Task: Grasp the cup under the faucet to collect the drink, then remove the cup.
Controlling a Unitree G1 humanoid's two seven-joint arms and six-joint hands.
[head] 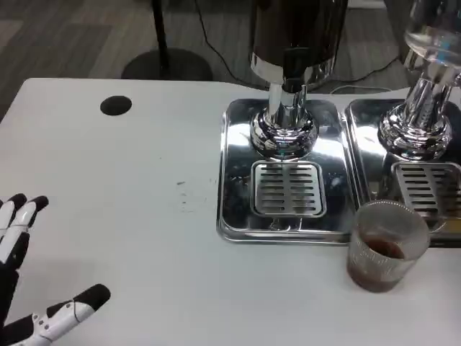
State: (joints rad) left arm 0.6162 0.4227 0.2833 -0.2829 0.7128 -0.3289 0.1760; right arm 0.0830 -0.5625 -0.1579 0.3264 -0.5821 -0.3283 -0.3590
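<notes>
A clear ribbed plastic cup (385,245) with dark brown drink in its bottom stands upright on the white table, just in front of the two drip trays' front edge, at the right. The chrome drink dispenser (287,122) with its faucet (293,76) stands over the left steel drip tray (238,180), above the grille (287,189). My left hand (29,277) lies at the bottom left corner, fingers apart, holding nothing, far from the cup.
A second dispenser column (416,122) stands on the right tray (364,144) with its own grille (431,189). A round black hole (116,106) marks the tabletop at the back left. Bare white table lies between my left hand and the trays.
</notes>
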